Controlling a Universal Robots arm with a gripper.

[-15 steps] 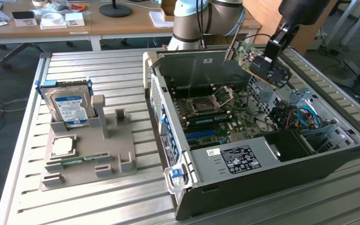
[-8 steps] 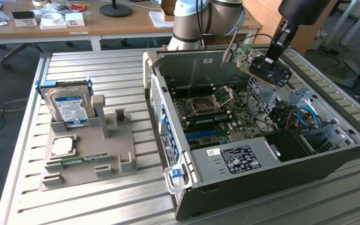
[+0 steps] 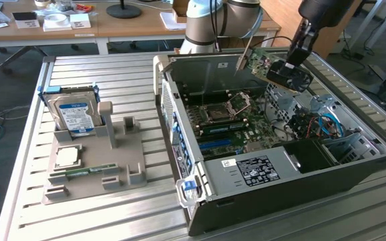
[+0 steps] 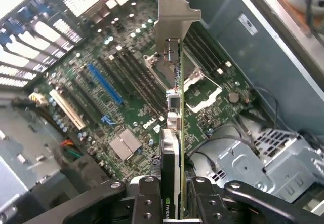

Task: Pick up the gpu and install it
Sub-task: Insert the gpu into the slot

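The gpu (image 3: 268, 65) hangs in the air over the back of the open computer case (image 3: 260, 196), its silver bracket (image 3: 243, 59) pointing towards the exterior view's left. My gripper (image 3: 292, 64) is shut on the card's dark fan end. The wrist view looks along the card's edge (image 4: 174, 133) to the bracket (image 4: 174, 19), with my fingers (image 4: 147, 198) clamped on either side of it. Below lies the green motherboard (image 4: 126, 107) with a blue slot (image 4: 105, 84) and a white slot (image 4: 66, 107). The card is above the board and clear of it.
A grey holder (image 3: 122, 165) on the slatted table carries a blue-labelled hard drive (image 3: 76, 113), a processor (image 3: 68, 156) and a memory stick (image 3: 86, 172). Inside the case are the processor socket (image 3: 236, 104), cables (image 3: 313, 125) and a metal drive cage (image 4: 273, 163).
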